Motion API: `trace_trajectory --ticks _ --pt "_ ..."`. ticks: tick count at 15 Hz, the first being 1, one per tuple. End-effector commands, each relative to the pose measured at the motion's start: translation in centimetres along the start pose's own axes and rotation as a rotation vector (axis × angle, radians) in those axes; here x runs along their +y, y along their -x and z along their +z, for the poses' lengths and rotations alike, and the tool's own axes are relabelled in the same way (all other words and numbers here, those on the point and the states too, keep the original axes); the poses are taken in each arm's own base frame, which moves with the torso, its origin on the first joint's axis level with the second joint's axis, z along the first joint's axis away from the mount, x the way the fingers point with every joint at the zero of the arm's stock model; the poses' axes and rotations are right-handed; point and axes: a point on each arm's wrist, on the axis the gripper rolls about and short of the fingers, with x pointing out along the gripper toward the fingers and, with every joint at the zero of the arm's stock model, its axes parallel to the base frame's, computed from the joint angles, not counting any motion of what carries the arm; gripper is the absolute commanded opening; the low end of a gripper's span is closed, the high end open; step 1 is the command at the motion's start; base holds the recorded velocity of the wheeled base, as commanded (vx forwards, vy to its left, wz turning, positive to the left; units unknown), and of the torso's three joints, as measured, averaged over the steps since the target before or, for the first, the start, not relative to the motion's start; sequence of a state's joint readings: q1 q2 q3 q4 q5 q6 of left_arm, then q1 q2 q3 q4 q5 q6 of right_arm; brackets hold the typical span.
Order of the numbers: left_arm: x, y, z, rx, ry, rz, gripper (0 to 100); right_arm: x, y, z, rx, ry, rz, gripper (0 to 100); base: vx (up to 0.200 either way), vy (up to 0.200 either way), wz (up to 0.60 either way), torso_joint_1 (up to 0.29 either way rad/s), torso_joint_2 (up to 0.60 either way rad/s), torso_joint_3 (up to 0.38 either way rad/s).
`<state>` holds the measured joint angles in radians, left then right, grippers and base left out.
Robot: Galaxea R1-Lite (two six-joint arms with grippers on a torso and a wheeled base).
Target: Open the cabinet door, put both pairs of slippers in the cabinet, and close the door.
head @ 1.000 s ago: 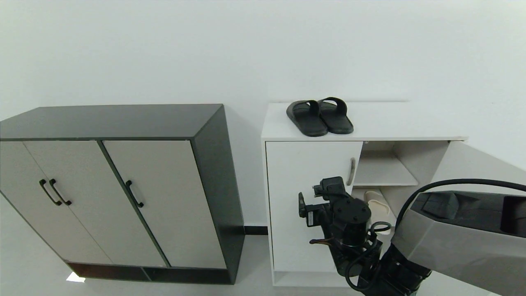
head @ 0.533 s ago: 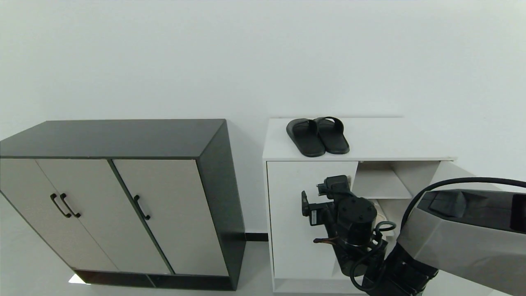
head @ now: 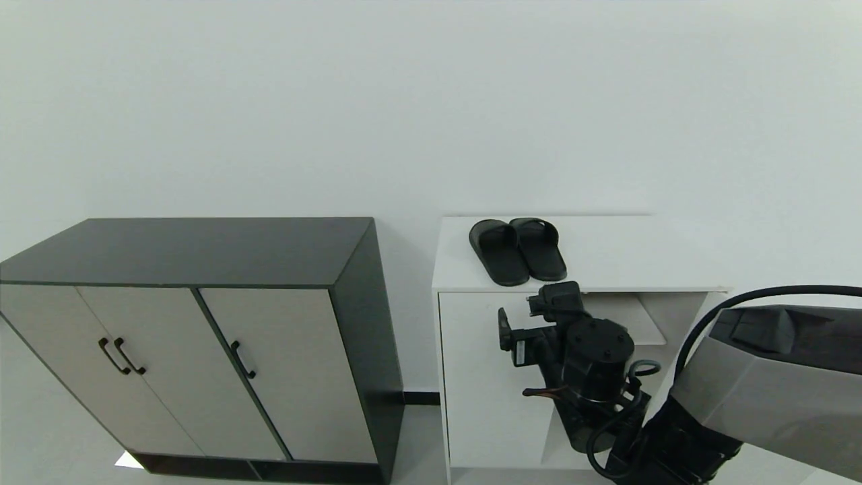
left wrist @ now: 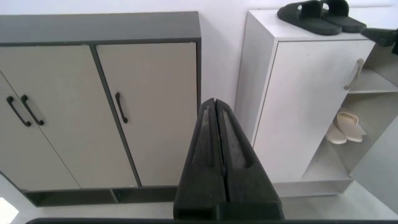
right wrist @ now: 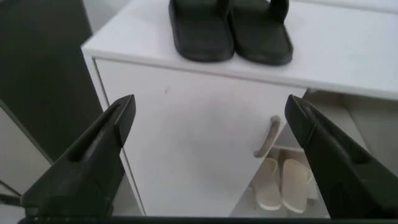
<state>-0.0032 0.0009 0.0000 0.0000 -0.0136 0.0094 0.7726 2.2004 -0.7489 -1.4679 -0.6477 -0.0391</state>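
– Head view, spotting black slippers (head: 517, 250) side by side atop the white cabinet (head: 619, 256). And the cream slippers (left wrist: 347, 126)?
– Lying on the lower shelf (left wrist: 324, 171) of the open right compartment.
– Right gripper (right wrist: 209, 104)?
– Spread wide, facing the shut left door (right wrist: 186, 137), just below the black pair.
– Left gripper (left wrist: 216, 106)?
– Pressed together, pointing toward the gap between the cabinets.

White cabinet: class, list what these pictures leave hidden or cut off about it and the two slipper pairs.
- Head view: the right arm covers the white cabinet's lower compartment, hiding the cream slippers there.
- Right wrist view: the picture's edge crops the black slippers' far ends.
- Left wrist view: the open door runs off the edge.
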Motion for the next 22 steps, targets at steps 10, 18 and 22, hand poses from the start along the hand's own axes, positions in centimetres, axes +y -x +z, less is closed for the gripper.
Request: trace_trajectory --ticks 10,18,22 --pt "0.0 0.0 0.0 0.001 -0.001 0.0 0 -3.6 -2.0 5.3 0.151 0.037 0.023 100 0.0 0.0 0.0 0.031 -0.07 -0.036" --pt "0.0 0.0 0.0 0.001 -0.003 -0.003 0 -3.0 -3.4 6.7 0.202 -0.068 -0.051 100 0.125 0.0 0.0 0.0 0.0 0.001" --pt "0.0 0.0 0.0 0.001 -0.003 -0.003 0 -2.8 -4.0 4.9 0.244 -0.043 -0.06 100 0.2 0.0 0.0 0.005 0.0 0.0"
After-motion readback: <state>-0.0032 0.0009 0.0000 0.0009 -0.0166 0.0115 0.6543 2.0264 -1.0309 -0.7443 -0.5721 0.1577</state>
